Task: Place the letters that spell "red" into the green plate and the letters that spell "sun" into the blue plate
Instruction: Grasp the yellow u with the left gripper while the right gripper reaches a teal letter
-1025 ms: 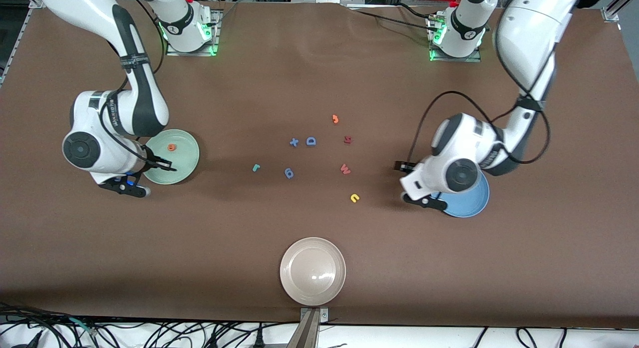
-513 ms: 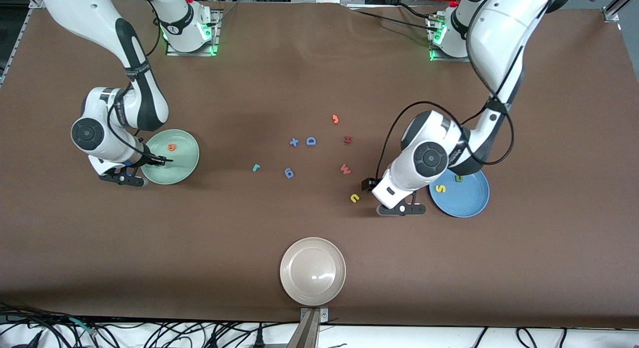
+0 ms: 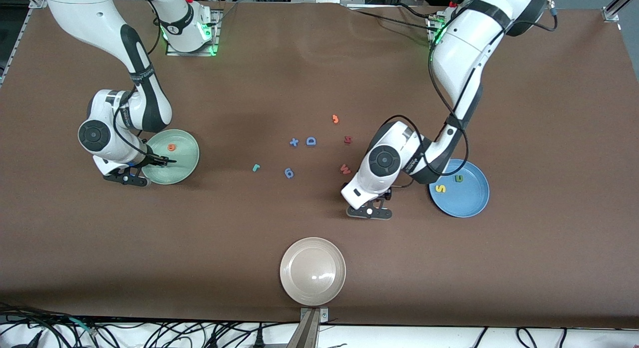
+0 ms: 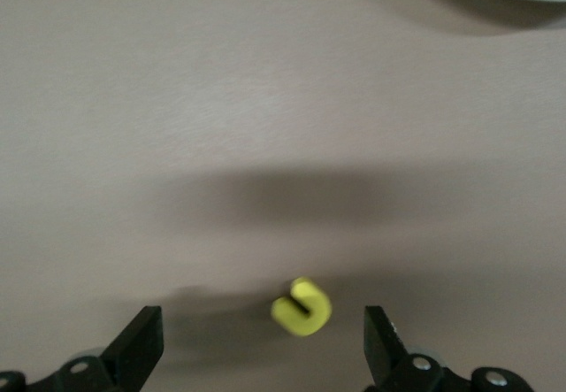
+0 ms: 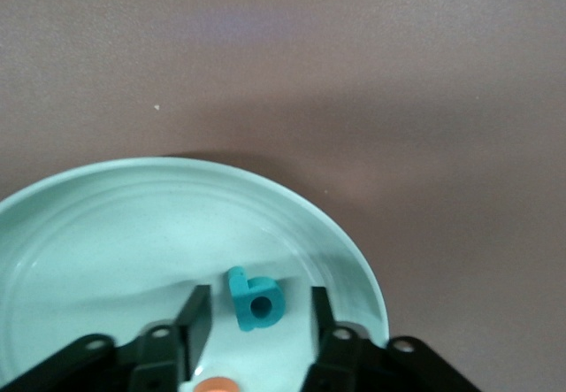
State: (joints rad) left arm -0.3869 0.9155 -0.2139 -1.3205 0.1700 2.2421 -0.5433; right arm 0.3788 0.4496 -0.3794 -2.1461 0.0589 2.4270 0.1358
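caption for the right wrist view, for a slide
Right gripper, fingers open, over the green plate with the teal "d" lying on the plate between them.

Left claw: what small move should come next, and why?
Probably a straight descent, then a close. The left claw hangs open over the yellow "u", which lies on the table between its fingers. The blue plate holds only the "s" and "n", so the "u" is the one missing.
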